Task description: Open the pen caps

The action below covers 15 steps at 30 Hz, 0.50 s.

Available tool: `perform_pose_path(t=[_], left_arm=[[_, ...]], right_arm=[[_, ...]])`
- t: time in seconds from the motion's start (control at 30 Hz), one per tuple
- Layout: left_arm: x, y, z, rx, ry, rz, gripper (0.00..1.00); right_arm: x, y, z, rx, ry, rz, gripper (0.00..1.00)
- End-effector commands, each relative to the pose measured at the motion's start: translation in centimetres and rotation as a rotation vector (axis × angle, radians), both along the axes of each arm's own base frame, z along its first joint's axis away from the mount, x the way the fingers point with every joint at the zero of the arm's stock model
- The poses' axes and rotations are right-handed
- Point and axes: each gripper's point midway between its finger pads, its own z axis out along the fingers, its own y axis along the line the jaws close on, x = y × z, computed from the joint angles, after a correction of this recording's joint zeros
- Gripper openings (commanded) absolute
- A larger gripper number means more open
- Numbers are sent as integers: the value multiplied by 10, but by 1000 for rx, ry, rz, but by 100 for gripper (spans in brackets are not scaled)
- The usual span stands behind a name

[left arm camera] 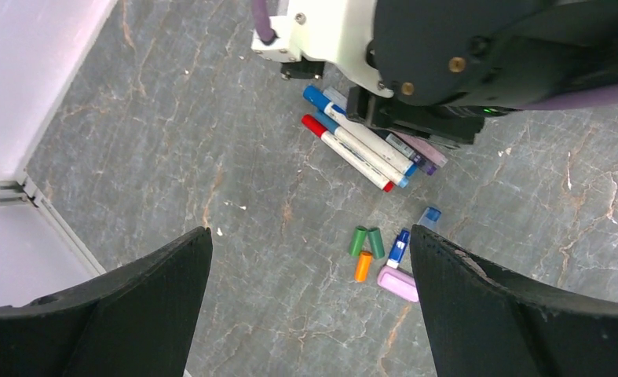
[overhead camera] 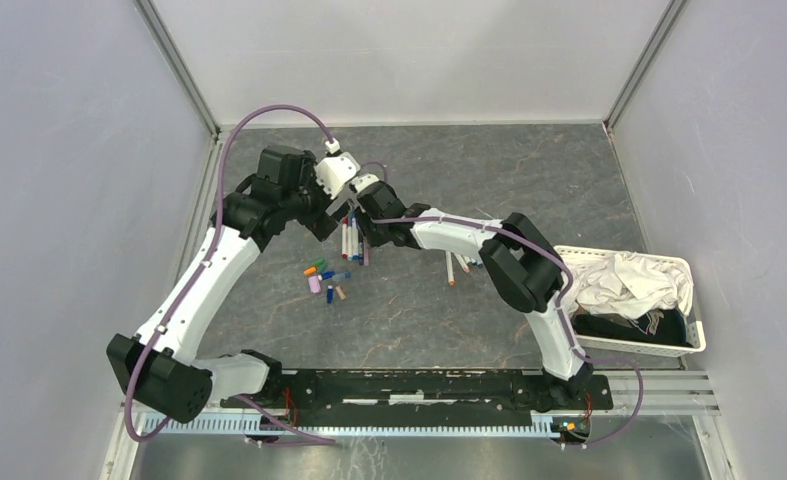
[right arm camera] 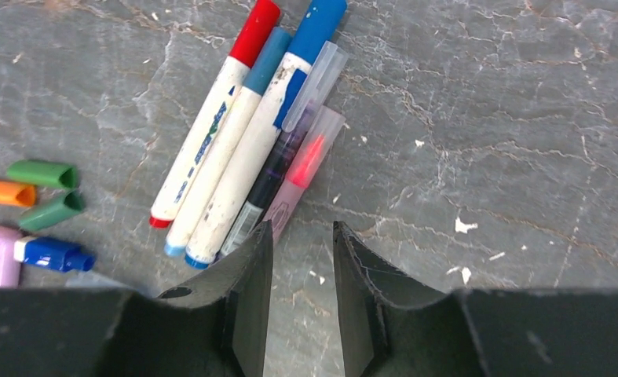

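Loose pen caps lie on the grey table: two green (left arm camera: 358, 240), one orange (left arm camera: 363, 265), a blue one (left arm camera: 400, 247) and a pale pink-lilac one (left arm camera: 397, 283). A row of white-barrelled pens (right arm camera: 227, 149) with red and blue caps on lies beside them, next to a dark pen (right arm camera: 278, 157) and a pink translucent one (right arm camera: 305, 165). My left gripper (left arm camera: 309, 230) hangs wide open above the table, the caps near its right finger. My right gripper (right arm camera: 302, 225) is low by the pens' near ends, open by a narrow gap with only bare table between its fingers.
More pens (overhead camera: 459, 265) lie to the right of the main row, under the right forearm. A white basket (overhead camera: 691, 330) with crumpled white cloth stands at the right edge. Grey walls close in the table on the left, back and right.
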Motion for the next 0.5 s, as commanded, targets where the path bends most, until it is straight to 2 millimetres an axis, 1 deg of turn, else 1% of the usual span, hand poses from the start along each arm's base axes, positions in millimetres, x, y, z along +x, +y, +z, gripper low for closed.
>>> perform_pose_path(t=[0.0,0.1,0.23,0.37,0.47], left_arm=[[-6,2,-8,-31,45,43,100],[-10,1,-11,-26,57,27,100],[-12,1,-9,-30,57,21,100],[-13,1,-10,-24,58,15,100],[-12,2,-13,-18,61,17,100]], right_arm=[[15,12,7,27,-10,-33,38],[15,16,-4,28,7,-29,37],[14,17,-18,20,25,-30,35],[10,7,-34,-23,41,-43,34],[10,-5,-36,-57,30,-72,33]])
